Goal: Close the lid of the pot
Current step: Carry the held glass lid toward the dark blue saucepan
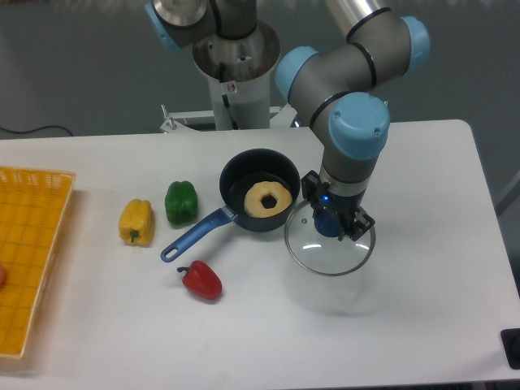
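Glass of the lid (pixel 329 248) is seen nearest, just right of the pot (pixel 260 191), its blue knob pinched by the half-closed gripper (pixel 327 221). The lid should be held level, carried left until centred over the rim, then lowered squarely. Inside the pot a ring-shaped pastry (pixel 267 199) is seen, low enough to be cleared.

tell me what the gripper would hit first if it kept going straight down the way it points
The gripper points straight down at the blue knob of the lid, and its fingers already seem to be around that knob. Pushing further would likely press the glass lid toward the table; the lid is already lifted.
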